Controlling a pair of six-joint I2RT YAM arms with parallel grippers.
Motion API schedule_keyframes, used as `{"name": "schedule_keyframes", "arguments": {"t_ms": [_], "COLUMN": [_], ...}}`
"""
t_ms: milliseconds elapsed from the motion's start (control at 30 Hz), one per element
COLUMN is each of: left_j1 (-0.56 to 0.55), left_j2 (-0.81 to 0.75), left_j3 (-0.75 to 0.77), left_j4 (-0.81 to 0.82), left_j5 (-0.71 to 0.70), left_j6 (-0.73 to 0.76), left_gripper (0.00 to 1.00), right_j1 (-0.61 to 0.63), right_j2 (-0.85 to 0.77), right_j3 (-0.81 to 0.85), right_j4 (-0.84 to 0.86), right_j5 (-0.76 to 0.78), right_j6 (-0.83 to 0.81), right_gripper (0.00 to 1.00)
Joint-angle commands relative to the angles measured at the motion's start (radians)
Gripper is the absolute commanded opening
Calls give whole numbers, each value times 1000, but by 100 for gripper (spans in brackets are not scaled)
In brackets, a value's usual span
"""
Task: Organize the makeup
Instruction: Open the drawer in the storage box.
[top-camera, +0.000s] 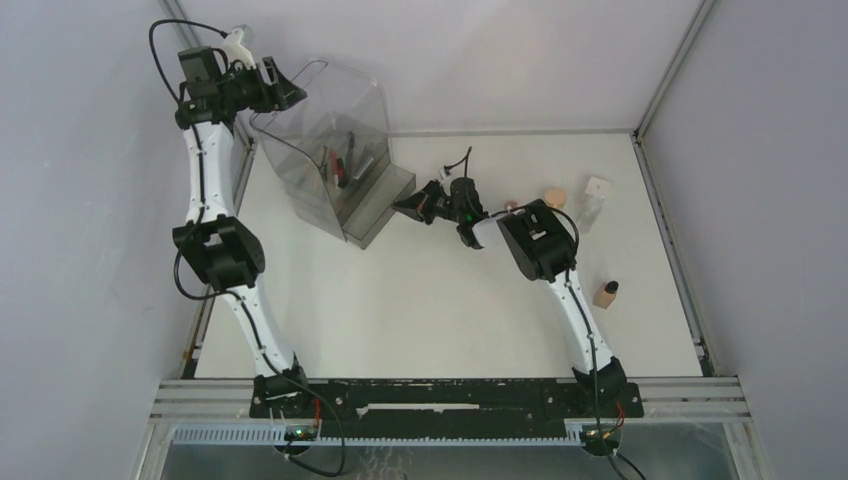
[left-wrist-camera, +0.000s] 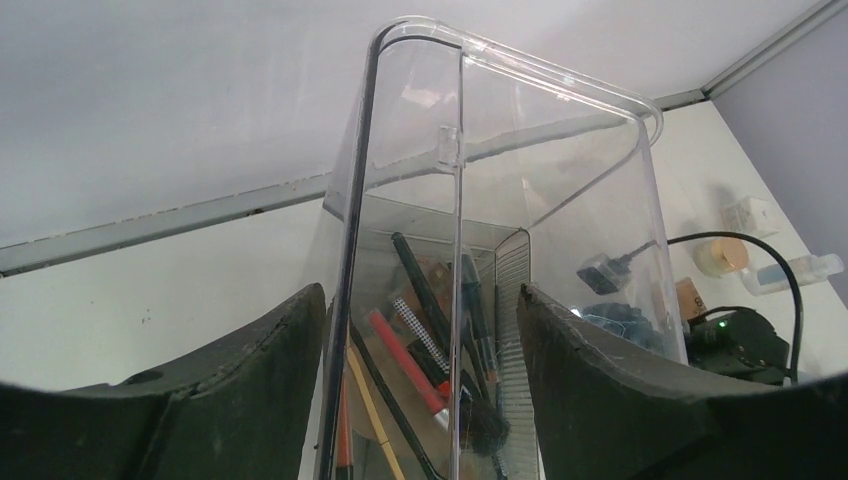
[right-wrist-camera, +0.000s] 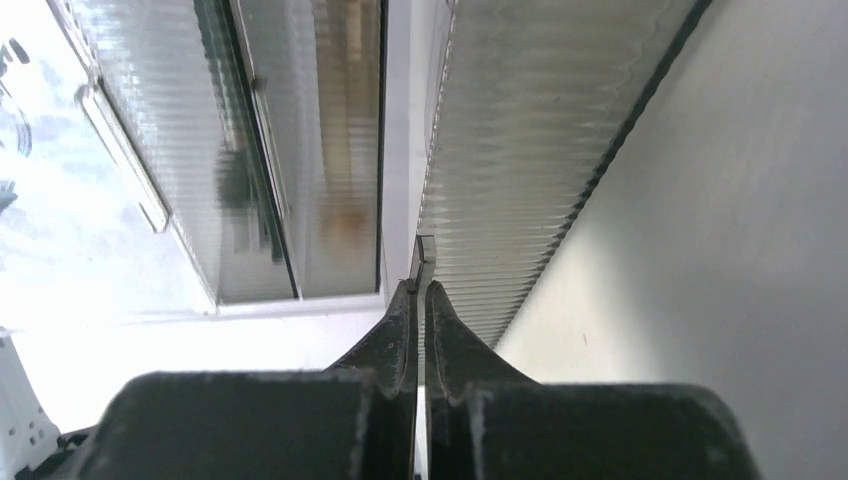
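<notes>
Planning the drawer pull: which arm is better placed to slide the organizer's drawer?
Right. The right pincer is shut on the drawer tab; the left pincer stands open astride the organizer wall.

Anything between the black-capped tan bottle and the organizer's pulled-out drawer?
Only the right arm: it lies across the straight path from the black-capped tan bottle to the smoky clear drawer, its right hand shut on the drawer's front.

Red pencils (left-wrist-camera: 405, 361) and black brushes (left-wrist-camera: 420, 285) stand tilted inside the clear organizer (top-camera: 340, 120). A tan bottle (top-camera: 606, 294) and a peach disc (top-camera: 555, 196) rest well apart on the table (top-camera: 400, 300), at its right.
</notes>
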Motion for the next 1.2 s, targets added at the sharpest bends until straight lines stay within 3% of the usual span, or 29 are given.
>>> {"name": "schedule_keyframes", "arguments": {"t_ms": [0,267,600,800,933,1167], "left_j1": [-41,-49,-54,-119,-162,-162], "left_j2": [-46,-124,-206,-275,-337,-434], "left_j3": [-74,-141,-159,-136,-136,-154], "left_j4": [-117,-150,-177,-212,-203,-204], "left_j5": [37,2,-90,-280,-369,-406], "left_j6": [-20,13,36,92,107,86], "left_gripper": [73,75,87,100,100,100], "right_j1": [-6,-38,-58,-89,-120,-143], "right_j2": [-114,-231,-321,-299,-266,-288], "right_j3": [-143,-413,-514,-420,-369,-313], "right_j4": [83,135,76,-21,-70,-187], "right_j5": [-44,-72,-62,-163,-209,-249], "right_j6": [-56,-25,-121,-198,-226,-290], "right_gripper": [0,0,0,0,0,0]}}
